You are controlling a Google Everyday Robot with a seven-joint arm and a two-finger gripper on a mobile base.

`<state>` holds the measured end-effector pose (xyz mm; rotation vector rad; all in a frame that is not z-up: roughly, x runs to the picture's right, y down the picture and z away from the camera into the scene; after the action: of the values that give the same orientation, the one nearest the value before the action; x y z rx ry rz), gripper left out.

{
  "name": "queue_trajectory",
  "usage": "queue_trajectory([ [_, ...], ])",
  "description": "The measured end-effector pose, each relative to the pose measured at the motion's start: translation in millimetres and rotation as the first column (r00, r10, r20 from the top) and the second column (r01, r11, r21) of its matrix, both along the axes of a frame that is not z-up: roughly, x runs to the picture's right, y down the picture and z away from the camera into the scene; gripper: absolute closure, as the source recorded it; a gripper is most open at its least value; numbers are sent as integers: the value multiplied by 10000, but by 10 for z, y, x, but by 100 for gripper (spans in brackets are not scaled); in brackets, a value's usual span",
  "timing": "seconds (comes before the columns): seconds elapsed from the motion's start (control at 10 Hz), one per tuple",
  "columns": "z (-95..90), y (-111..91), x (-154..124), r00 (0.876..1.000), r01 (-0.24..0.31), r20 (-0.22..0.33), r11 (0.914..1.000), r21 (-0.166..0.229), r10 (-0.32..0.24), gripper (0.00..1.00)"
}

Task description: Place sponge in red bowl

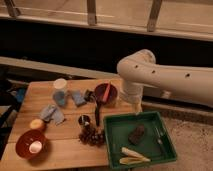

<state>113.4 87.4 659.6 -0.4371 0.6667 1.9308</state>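
The sponge (78, 98), a small blue block, lies on the wooden table (65, 150) between a small blue cup (60, 97) and the dark maroon bowl (107, 93). The red bowl (25, 145) sits at the table's front left corner with a pale round thing inside it. My white arm reaches in from the right and bends down behind the green tray. Its gripper (136, 106) hangs open and empty just right of the maroon bowl, well right of the sponge and far from the red bowl.
A green tray (114, 145) at the front right holds a dark block (136, 133) and yellow pieces (131, 155). On the table are a white cup (60, 84), a blue-grey cloth (51, 114), a yellow fruit (36, 124), a small dark cup (84, 120) and a dark cluster (92, 136).
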Motion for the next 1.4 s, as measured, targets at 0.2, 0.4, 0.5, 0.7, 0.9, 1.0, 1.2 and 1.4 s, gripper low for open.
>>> queue_trajectory([
  [0.2,-1,-1,0,10000,1,2,10000,2,-1,35],
  [0.4,-1,-1,-1,10000,1,2,10000,2,-1,35],
  [0.5,-1,0,0,10000,1,2,10000,1,-1,35],
  [0.7,-1,-1,0,10000,1,1,10000,2,-1,35],
  [0.9,-1,0,0,10000,1,1,10000,0,-1,35],
  [1.0,-2,0,-1,10000,6,2,10000,0,-6,35],
  [1.2,6,-26,-2,9997,248,-35,9997,63,-248,35],
  [1.4,86,-107,-169,9979,636,93,9978,172,-638,35],
])
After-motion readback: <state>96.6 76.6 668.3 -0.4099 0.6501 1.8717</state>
